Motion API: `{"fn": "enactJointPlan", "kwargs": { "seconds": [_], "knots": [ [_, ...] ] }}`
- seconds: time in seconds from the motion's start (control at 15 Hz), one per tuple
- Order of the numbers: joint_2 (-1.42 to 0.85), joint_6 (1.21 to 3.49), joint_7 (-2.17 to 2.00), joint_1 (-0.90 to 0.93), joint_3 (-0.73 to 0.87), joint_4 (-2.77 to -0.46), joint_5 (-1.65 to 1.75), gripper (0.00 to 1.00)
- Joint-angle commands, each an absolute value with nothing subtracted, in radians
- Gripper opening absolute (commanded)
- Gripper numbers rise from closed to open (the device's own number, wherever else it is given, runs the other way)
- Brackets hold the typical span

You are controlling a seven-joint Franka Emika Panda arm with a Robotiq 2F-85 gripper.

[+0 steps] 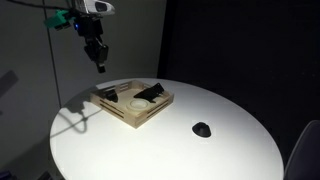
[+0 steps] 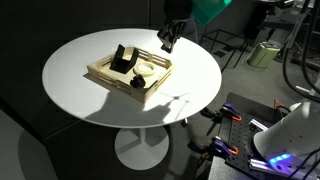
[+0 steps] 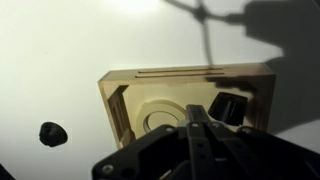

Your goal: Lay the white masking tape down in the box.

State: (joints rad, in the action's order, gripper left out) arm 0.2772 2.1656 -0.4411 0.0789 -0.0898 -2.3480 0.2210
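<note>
The white masking tape (image 3: 158, 118) lies flat inside the box (image 3: 113, 100), a shallow tan wooden tray, in its left part in the wrist view. The tape's lower right edge is hidden behind my fingers. My gripper (image 3: 199, 128) is shut and empty, raised above the box. In both exterior views it hangs in the air over the box's far edge (image 1: 99, 62) (image 2: 167, 42), apart from the box (image 1: 125, 115) (image 2: 100, 72) and touching nothing.
A black object (image 3: 231, 105) sits in the box beside the tape, and also shows in an exterior view (image 1: 151, 93). A small dark lump (image 1: 202, 129) (image 3: 51, 132) lies on the round white table (image 1: 230, 150) outside the box. Dark and grey walls stand behind the table.
</note>
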Motion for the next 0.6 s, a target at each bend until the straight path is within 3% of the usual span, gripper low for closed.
{"fn": "enactJointPlan", "kwargs": {
  "seconds": [0.0, 0.53],
  "knots": [
    [0.377, 1.993, -0.413, 0.053, -0.104, -2.368, 0.189, 0.0],
    [0.438, 1.911, -0.236, 0.053, -0.054, -2.377, -0.002, 0.0]
  ]
}}
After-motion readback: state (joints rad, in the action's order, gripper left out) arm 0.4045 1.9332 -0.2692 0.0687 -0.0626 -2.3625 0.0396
